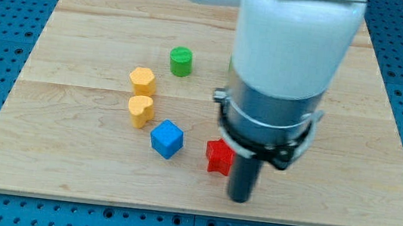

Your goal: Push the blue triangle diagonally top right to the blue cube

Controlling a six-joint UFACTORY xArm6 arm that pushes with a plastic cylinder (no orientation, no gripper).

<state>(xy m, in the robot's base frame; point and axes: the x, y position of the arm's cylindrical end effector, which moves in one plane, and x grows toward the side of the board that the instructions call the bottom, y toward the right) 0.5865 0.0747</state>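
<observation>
Oddly, no blue triangle shows anywhere, so its heading and long axis cannot be told; the white arm may hide it. With no gripper fitted, my tip rests low and centre-right, just right of the red star-like block. Left of that sits the blue cube, corner forward, with bare wooden board below it

My tip sits just right of the red block, near the blue cube.
</observation>
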